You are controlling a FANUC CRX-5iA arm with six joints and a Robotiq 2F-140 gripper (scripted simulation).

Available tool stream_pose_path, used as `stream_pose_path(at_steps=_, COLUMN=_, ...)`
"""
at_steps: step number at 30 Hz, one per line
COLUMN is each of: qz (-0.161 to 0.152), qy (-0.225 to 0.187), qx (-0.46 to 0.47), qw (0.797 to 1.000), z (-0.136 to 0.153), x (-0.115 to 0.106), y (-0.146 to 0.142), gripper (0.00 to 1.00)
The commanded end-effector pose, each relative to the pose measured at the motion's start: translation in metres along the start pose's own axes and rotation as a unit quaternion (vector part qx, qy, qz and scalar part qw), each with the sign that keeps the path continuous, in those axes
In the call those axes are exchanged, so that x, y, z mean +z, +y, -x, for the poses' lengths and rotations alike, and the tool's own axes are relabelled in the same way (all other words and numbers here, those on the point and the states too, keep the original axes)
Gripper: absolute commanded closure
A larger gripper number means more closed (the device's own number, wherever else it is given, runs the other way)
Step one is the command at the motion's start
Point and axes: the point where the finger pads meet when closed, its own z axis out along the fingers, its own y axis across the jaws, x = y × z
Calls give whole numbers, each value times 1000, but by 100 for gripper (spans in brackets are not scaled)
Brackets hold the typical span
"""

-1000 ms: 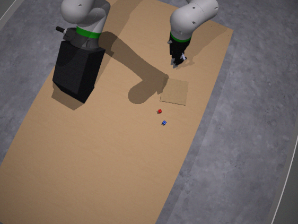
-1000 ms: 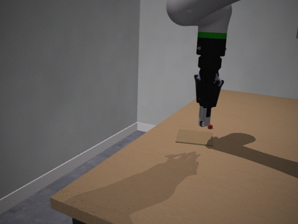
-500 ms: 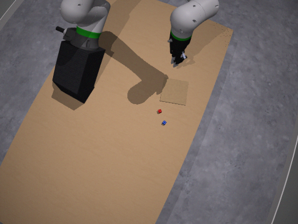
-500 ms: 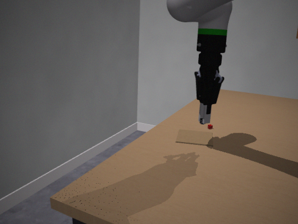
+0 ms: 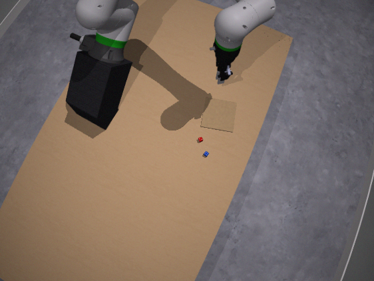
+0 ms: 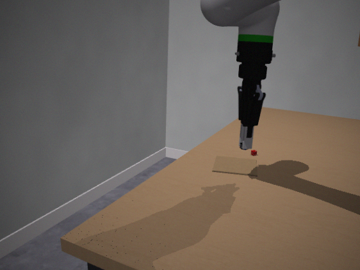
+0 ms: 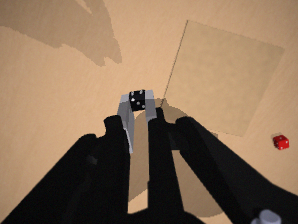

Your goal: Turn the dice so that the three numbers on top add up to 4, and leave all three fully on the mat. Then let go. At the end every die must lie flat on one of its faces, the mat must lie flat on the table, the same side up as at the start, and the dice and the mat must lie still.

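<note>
Gripping: pincer [image 5: 221, 81] [image 6: 245, 148] [image 7: 139, 104] nearly closed, black die [image 7: 138, 101] pinched between its fingertips, above the tabletop [image 5: 133, 200] [image 6: 304, 230] and outside the mat. Die likely light, stiff, slick; best held on two opposite faces. A cube, no long axis; pipped face towards the wrist view. Red die [image 5: 200, 139] [image 6: 253, 153] [image 7: 281, 142] off the mat [image 5: 218, 115] [image 6: 235, 166] [image 7: 225, 75], near one edge; blue die [image 5: 206, 154] farther from the mat. Mat's sides skewed to the tabletop's edge.

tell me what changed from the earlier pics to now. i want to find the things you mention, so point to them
The gripper [image 5: 221, 80] [image 6: 246, 147] [image 7: 139, 104] has risen slightly since the earliest pictures and seems to have turned a little. It is shut on the black die [image 7: 137, 103]; the earlier pictures don't clearly show whether it was already held. The red die [image 5: 200, 139] [image 6: 253, 153] [image 7: 281, 142], blue die [image 5: 206, 154] and mat [image 5: 219, 114] [image 6: 235, 165] [image 7: 220, 80] stayed put.
</note>
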Motion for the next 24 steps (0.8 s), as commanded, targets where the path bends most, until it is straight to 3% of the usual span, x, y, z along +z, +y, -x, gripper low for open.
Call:
stream_pose_path(at_steps=1, qz=2, qy=-2, qx=77, qw=997, z=-3, x=0, y=0, gripper=93)
stream_pose_path(at_steps=10, qz=2, qy=-2, qx=188, qw=982, z=-6, x=0, y=1, gripper=93)
stream_pose_path(at_steps=19, qz=2, qy=-2, qx=324, qw=946, z=-11, x=1, y=1, gripper=93)
stream_pose_path(at_steps=24, qz=3, qy=-2, qx=402, qw=916, z=-14, x=1, y=1, gripper=93)
